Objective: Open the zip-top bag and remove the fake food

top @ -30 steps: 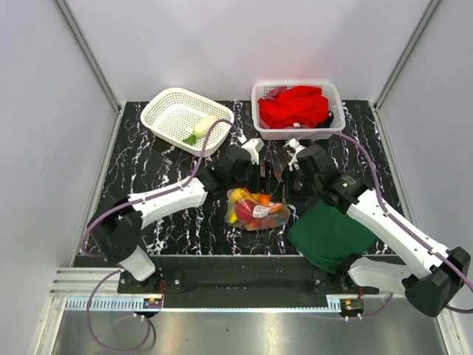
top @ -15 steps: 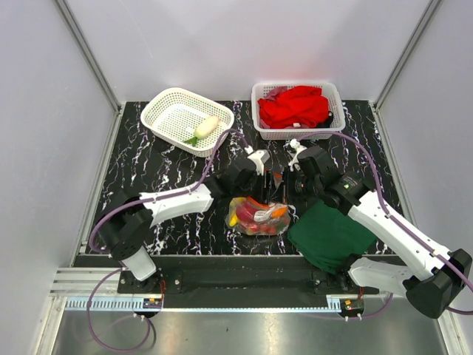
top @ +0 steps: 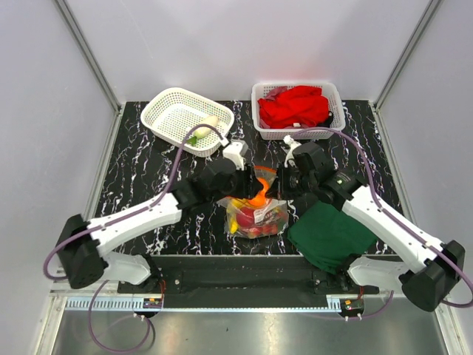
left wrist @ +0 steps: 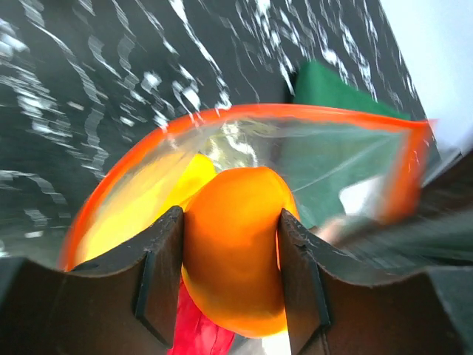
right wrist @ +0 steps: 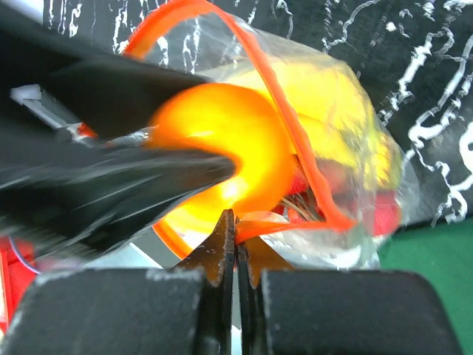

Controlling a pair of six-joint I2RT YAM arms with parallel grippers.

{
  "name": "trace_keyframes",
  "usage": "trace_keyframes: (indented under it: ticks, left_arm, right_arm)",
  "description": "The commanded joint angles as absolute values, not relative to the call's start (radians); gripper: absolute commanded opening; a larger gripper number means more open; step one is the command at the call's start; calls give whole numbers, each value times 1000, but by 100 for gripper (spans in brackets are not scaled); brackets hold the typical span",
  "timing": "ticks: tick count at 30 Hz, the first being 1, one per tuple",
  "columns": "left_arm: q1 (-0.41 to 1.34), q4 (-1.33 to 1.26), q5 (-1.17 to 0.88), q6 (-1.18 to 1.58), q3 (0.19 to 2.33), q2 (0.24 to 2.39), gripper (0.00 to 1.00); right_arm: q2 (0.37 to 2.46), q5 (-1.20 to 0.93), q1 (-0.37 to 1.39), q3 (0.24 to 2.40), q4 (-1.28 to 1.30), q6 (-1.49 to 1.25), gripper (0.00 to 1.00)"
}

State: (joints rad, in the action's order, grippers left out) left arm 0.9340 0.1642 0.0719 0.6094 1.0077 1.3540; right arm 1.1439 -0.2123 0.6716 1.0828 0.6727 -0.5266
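The zip-top bag lies on the black marble table between the two arms, its orange-red zip mouth held open and raised. My left gripper reaches into that mouth and is shut on the orange, one piece of the fake food. The orange shows at the bag's opening. Yellow and red pieces stay inside the bag. My right gripper is shut on the zip edge of the bag, right beside the orange.
A white basket at the back left holds a pale white vegetable. A second white basket at the back right holds red cloth. A dark green folded cloth lies under the right arm near the front edge.
My left gripper has gone into the bag's mouth and closed on the orange, and its arm has swung higher and to the left. The bag's mouth has risen. The right gripper keeps its grip.
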Motion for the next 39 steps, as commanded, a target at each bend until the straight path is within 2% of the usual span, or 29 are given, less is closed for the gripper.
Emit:
trace_keyframes:
  ticks: [1, 10, 16, 20, 26, 32, 38, 39]
  left_arm:
    - [956, 187, 271, 529, 999, 1223, 0]
    - [910, 239, 357, 408, 1114, 1108, 0]
    - [635, 233, 224, 411, 1203, 1134, 0]
    - [448, 189, 132, 433, 1262, 1268, 0]
    - [301, 155, 38, 463, 1423, 1549, 0]
    - [221, 187, 6, 475, 1620, 1810, 0]
    - [202, 242, -38, 469, 1678, 1980, 0]
    - [202, 244, -41, 462, 1677, 1994, 14]
  right_arm:
    - [1222, -255, 675, 1166, 574, -483, 0]
    - [1397, -216, 675, 1316, 563, -437, 0]
    - [1450, -218, 675, 1353, 566, -425, 0]
    - [1459, -227, 673, 1356, 568, -420, 0]
    - [1436, -236, 675, 1342, 566, -414, 0]
    - [1411, -232, 673, 1336, 581, -399, 0]
    - [1408, -236, 673, 1344, 584, -391, 0]
    - [1413, -239, 673, 1347, 586, -394, 0]
